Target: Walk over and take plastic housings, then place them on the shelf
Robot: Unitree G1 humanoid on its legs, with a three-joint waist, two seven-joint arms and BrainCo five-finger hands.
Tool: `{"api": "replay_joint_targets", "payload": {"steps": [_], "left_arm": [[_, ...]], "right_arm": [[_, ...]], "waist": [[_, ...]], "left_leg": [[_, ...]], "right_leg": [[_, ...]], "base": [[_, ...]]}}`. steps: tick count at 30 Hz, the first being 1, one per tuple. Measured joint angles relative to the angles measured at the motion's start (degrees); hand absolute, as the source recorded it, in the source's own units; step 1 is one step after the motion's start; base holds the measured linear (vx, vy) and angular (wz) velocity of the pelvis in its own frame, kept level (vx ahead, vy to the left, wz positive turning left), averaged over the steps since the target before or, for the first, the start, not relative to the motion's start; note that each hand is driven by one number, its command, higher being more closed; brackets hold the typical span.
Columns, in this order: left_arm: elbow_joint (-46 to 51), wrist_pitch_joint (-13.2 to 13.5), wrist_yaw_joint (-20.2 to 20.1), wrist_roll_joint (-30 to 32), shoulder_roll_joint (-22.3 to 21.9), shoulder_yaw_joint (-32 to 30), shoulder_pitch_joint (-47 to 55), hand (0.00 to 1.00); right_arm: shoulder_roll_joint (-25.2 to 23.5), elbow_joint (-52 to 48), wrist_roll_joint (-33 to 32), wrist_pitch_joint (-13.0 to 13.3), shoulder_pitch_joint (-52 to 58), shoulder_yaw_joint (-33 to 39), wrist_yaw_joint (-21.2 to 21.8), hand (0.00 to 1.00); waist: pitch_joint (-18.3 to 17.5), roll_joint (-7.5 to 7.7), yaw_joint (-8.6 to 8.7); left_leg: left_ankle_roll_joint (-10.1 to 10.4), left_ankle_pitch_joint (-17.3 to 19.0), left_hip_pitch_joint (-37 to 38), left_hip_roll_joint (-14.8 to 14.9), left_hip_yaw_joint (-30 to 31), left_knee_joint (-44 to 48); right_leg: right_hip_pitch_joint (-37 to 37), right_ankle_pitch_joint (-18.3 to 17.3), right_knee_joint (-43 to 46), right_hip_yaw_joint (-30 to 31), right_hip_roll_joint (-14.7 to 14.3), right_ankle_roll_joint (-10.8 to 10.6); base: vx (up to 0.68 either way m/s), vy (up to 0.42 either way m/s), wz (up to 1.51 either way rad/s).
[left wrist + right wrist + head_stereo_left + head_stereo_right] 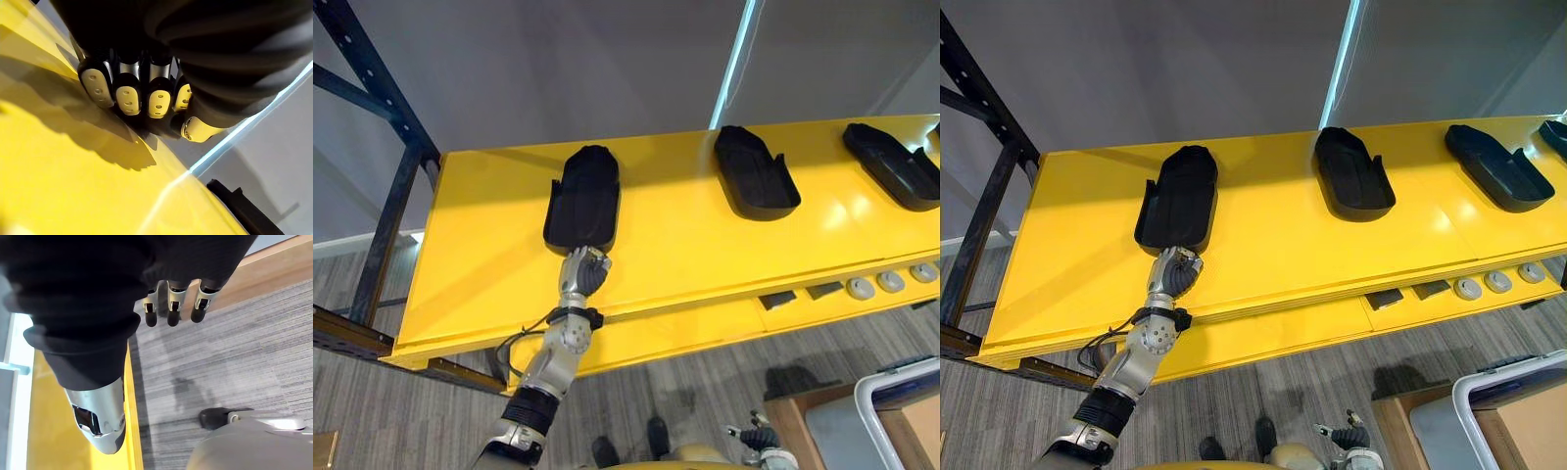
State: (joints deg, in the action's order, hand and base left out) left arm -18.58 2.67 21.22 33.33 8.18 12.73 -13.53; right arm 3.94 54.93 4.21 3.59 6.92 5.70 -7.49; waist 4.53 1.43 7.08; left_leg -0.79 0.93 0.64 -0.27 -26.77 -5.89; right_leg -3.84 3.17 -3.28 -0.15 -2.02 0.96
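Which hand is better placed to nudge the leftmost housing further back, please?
Left: the left hand is at the near end of the leftmost housing; the right hand hangs low by the floor.

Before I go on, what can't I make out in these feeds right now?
1. Whether the left hand grips the leftmost housing: in the eye views the hand covers the contact.
2. Farthest-right housing: cut off by the right eye view's edge.
3. Round parts on the lower ledge: too small to identify.
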Motion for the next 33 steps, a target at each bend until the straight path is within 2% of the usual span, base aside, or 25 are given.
{"api": "replay_joint_targets", "payload": {"steps": [6,12,16,23,25,27,30,31,33], "left_arm": [[-0.8,-1.1,-1.2,-3.2,0.0,-2.3,-2.3,1.0],[0.5,-1.1,-1.7,-6.4,-0.1,-1.5,-2.7,1.0],[9.9,-0.5,-2.5,-8.5,0.1,-0.4,0.5,1.0],[32.8,5.2,-3.1,-10.5,0.3,-0.1,6.4,1.0],[40.6,7.5,-3.2,-11.7,0.6,-3.7,9.4,1.0],[45.1,9.3,-1.6,-13.5,0.4,-8.4,11.8,1.0],[48.1,11.6,4.0,-16.3,-0.5,-18.2,13.1,1.0],[48.7,11.8,6.8,-16.8,-1.0,-22.3,14.1,1.0],[48.8,11.8,10.7,-17.7,-2.5,-26.6,16.4,1.0]], "right_arm": [[-0.2,-0.1,0.6,0.0,-0.1,0.0,0.0,0.0],[-0.3,0.0,0.6,-0.1,-0.2,0.0,0.1,0.0],[-0.3,0.2,0.6,-0.1,-0.3,0.0,0.1,0.0],[0.1,0.6,0.4,0.0,0.1,0.0,0.2,0.0],[0.3,1.2,0.3,0.0,0.2,0.0,0.2,0.0],[0.7,2.2,0.3,0.1,0.2,0.0,0.2,0.0],[1.1,2.3,-0.3,0.1,1.5,0.2,0.1,0.0],[1.1,2.6,-0.4,0.1,1.7,0.3,0.1,0.0],[1.0,2.7,-0.9,0.2,2.1,0.5,0.0,0.0]], "waist": [[0.2,0.23,0.12],[0.3,0.4,0.04],[0.4,0.4,-0.06],[0.5,0.15,-1.62],[0.7,-0.03,-1.76],[0.7,-0.29,-2.1],[0.9,-0.64,-3.36],[0.9,-0.63,-3.47],[0.9,-0.63,-4.15]], "left_leg": [[-0.2,-0.2,0.0,-0.1,0.2,0.0],[-0.5,-0.3,0.1,-0.2,1.7,0.0],[-0.6,-0.4,0.2,-0.2,2.5,0.0],[-0.6,-0.3,0.8,-0.2,3.9,0.0],[-0.7,-0.1,1.0,-0.2,4.7,0.0],[-0.7,-0.1,1.3,-0.2,4.9,0.0],[-0.7,-0.1,1.2,-0.2,6.0,0.0],[-0.7,-0.2,1.4,-0.2,6.6,0.0],[-0.7,-0.1,1.9,-0.1,7.1,0.0]], "right_leg": [[0.0,0.0,0.0,-0.2,0.1,0.0],[0.6,0.0,0.0,-1.6,0.3,0.0],[1.0,0.0,0.0,-2.6,0.3,0.0],[1.9,0.0,0.2,-2.8,0.4,0.0],[2.3,0.0,0.2,-3.2,0.4,0.0],[2.6,0.0,0.3,-3.4,0.4,0.1],[2.9,0.0,0.4,-4.4,0.5,0.1],[3.3,0.0,0.4,-4.7,0.5,0.1],[4.1,0.0,0.3,-4.8,0.4,0.1]], "base": [[0.0,0.0,0.0],[0.02,-0.013,0.12],[0.02,-0.015,0.11],[-0.02,-0.013,0.07],[-0.04,-0.021,0.12],[-0.04,-0.021,0.09],[-0.02,-0.021,0.17],[-0.01,-0.021,0.27],[0.0,-0.013,0.18]]}}
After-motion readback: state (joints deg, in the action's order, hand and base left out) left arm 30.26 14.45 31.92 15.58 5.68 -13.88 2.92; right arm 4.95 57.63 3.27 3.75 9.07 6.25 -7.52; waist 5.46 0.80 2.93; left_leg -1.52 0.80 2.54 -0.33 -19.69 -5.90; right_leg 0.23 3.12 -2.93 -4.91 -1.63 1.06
